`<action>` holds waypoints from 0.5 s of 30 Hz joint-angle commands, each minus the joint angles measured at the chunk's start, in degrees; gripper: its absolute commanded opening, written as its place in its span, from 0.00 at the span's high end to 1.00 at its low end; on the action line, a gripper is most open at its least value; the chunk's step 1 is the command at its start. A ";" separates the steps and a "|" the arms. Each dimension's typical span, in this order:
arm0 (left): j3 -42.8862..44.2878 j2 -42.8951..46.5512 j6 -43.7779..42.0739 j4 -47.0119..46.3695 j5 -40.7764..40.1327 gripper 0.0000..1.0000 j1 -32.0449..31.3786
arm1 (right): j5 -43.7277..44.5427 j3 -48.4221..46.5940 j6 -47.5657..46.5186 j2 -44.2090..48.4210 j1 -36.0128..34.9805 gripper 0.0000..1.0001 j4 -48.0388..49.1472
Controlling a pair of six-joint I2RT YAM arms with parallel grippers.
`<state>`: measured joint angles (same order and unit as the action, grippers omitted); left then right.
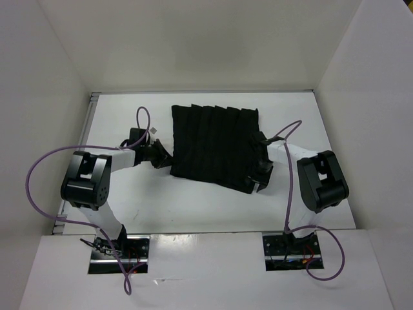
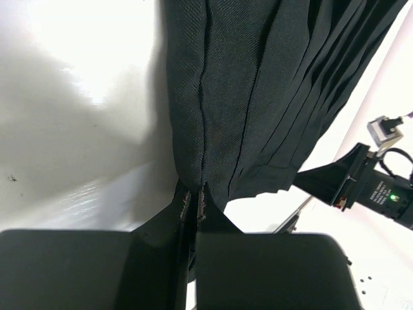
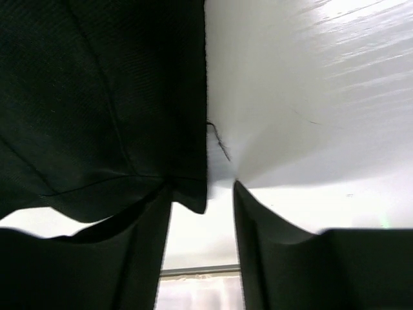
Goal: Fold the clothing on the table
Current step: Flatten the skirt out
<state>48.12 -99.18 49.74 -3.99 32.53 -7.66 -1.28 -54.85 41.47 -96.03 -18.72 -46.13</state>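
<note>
Now the left tool (image 2: 193, 195) pinches the clothing (image 1: 213, 142) on the table (image 1: 193, 206), right tool (image 3: 202, 187) parted.

The left arm (image 1: 87, 181) and right arm (image 1: 322, 181) each had white links and a bulky black joint housing. A purple cable (image 1: 35, 187) looped along each arm down to its metal base plate (image 1: 141, 245). The gripper fingers (image 2: 161, 258) were matte black. A green light (image 2: 388, 196) glowed beside small white lettering.
</note>
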 commanded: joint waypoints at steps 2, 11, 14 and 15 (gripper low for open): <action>3.47 1.00 -0.52 -0.14 1.48 1.00 0.89 | 0.66 0.45 1.85 -1.97 0.00 0.60 2.96; 3.30 0.47 -0.52 -0.14 2.53 1.00 0.89 | 9.85 -1.56 5.10 -1.72 0.00 1.00 6.23; 2.59 1.18 -0.52 0.39 2.53 1.00 1.42 | 20.12 -6.03 5.11 2.67 0.00 1.00 2.02; 1.99 1.79 -0.52 0.39 2.53 1.00 1.42 | 22.70 -7.62 4.59 3.56 1.39 1.00 -0.52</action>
<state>50.57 -99.18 49.74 -3.03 33.82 -7.07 5.63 -57.36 45.56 -96.53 -18.76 -44.38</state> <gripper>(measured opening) 0.019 0.023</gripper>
